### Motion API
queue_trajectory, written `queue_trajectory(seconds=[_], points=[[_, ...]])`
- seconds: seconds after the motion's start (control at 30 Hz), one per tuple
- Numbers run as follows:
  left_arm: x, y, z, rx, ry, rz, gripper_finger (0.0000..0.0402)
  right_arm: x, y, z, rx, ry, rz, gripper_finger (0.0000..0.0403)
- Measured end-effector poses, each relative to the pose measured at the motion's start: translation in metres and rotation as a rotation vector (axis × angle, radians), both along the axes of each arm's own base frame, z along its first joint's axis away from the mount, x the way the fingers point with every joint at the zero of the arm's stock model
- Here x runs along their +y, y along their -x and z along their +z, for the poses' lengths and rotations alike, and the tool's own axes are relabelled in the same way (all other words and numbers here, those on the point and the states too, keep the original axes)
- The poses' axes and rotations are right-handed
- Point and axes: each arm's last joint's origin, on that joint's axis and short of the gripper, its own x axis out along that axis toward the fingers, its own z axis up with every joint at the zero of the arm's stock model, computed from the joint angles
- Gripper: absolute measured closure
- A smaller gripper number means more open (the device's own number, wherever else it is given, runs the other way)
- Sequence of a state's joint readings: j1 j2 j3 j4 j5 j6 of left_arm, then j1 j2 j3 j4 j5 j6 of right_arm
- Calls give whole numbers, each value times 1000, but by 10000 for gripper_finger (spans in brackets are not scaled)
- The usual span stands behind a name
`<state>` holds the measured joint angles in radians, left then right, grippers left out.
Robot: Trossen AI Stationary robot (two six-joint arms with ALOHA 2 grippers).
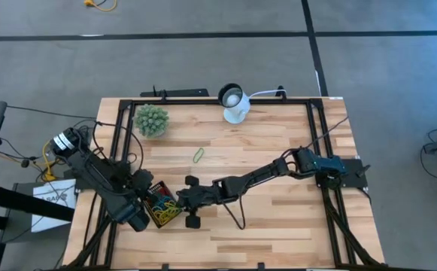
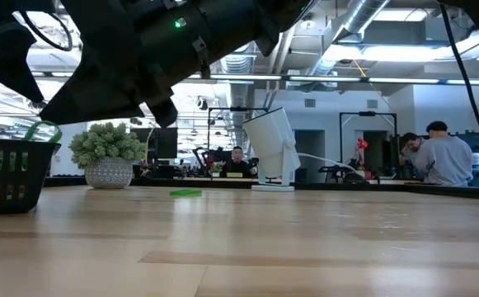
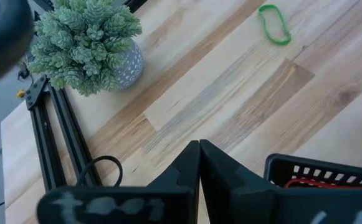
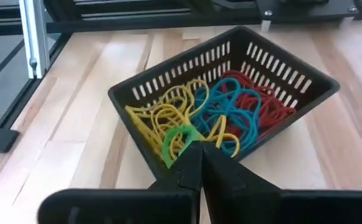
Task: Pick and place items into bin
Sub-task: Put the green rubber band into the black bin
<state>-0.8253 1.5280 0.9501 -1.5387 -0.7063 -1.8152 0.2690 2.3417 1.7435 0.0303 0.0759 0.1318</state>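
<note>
Right gripper (image 4: pixel 199 151) closed over bin (image 4: pixel 280 68), green loop (image 4: pixel 176 140) pinched (apparently); left gripper (image 3: pixel 199 149) closed, empty.

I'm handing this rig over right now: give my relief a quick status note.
Right gripper: jaws shut at the rim of the small black slatted bin, a green rubber-band loop at its tip; whether it is held, I cannot tell.
Left gripper: shut, empty, beside the bin.
Done: many yellow, red and blue loops in the bin.
Left: one green loop on the wooden table.
</note>
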Motion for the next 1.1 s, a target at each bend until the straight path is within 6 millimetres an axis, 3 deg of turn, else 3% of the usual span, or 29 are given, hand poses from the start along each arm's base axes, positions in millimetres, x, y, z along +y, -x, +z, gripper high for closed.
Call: queue_trajectory(seconds=[0.37,0.5,0.7,0.97,1.1], points=[[1,-1,1,-23,-22,-16,401,5,-9,20,-228,-44,83,401],[1,-1,1,-26,-23,-17,401,4,-4,15,-122,-44,52,402],[0,-1,0,-28,-21,-17,401,7,11,1,78,103,-96,402],[0,-2,0,-34,-15,-16,401,8,15,-3,130,78,-133,402],[0,-2,0,-34,-15,-17,401,12,9,5,44,10,-87,403]])
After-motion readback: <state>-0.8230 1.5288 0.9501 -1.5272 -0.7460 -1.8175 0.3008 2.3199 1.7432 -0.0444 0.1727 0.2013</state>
